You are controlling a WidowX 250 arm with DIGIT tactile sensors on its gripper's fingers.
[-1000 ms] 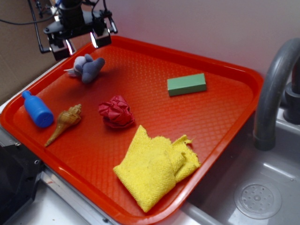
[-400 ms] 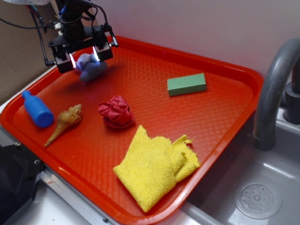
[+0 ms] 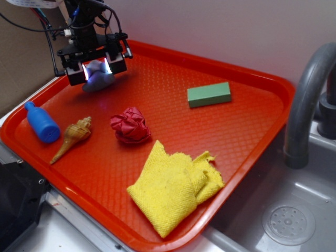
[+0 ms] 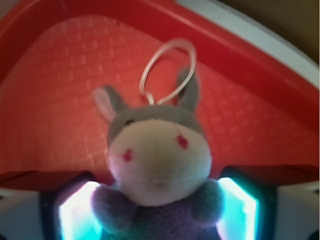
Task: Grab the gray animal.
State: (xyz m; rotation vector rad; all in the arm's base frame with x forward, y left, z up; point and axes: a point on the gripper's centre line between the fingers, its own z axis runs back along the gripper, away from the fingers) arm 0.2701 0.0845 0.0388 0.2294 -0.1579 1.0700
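The gray animal [image 3: 98, 81] is a small blue-gray plush with a pale face and a pale string loop. It lies at the back left of the red tray [image 3: 157, 89]. My gripper [image 3: 96, 69] is lowered over it, open, with one finger on each side of its body. In the wrist view the animal [image 4: 159, 160] fills the middle, facing the camera. Its arms are close against the lit pads [image 4: 75, 212] of my gripper [image 4: 157, 214]; the jaws stand wide apart. The lower body is out of frame.
On the tray are a blue bottle [image 3: 42, 123], a tan seashell [image 3: 73, 135], a red paper ball [image 3: 130, 125], a green block [image 3: 209, 94] and a yellow cloth [image 3: 173, 186]. The raised tray rim [image 4: 240, 65] is just behind the animal. A faucet [image 3: 310, 100] and a sink [image 3: 289, 220] are at the right.
My gripper has come down from above the tray's back left rim. It now straddles the animal, which has turned and shifted slightly.
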